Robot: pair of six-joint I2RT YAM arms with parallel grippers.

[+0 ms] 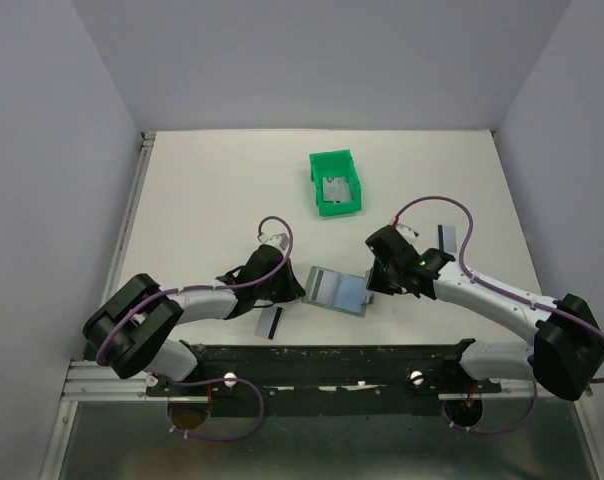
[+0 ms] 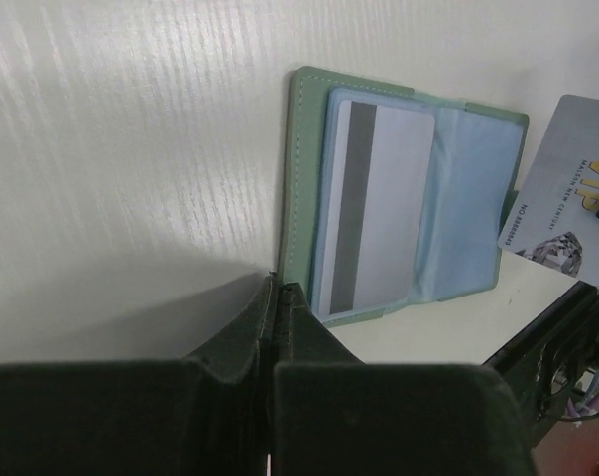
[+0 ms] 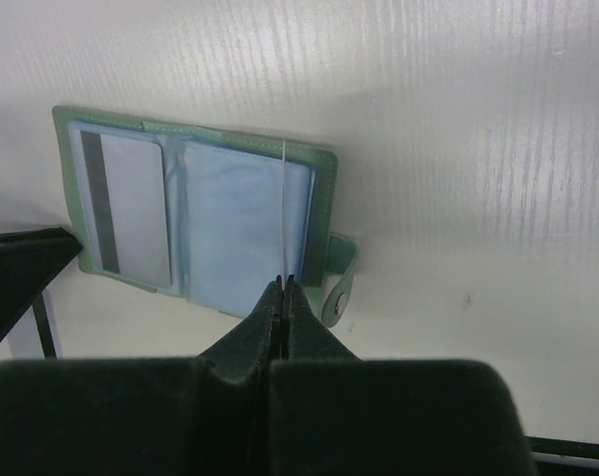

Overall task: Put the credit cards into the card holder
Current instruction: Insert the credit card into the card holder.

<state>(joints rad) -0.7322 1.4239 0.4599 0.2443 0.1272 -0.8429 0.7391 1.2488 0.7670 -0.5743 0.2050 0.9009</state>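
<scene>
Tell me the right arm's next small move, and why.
Probably ease the held card down into the card holder's empty pocket: the right fingers are shut on it, poised by that pocket, and the other pocket is taken by a stored card.

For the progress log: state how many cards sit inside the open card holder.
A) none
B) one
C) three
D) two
B: one credit card with a dark stripe lies in one pocket of the card holder; the other pocket shows only its pale lining.
</scene>
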